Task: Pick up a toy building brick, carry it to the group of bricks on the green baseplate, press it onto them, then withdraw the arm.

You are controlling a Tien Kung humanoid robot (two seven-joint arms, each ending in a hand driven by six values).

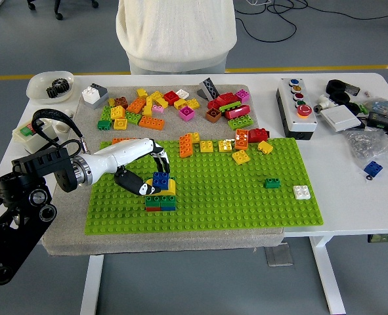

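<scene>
A robotics lab.
A button control box (297, 107) sat on the white table (351, 197); cables (272, 23) trailed across the grey floor.
</scene>
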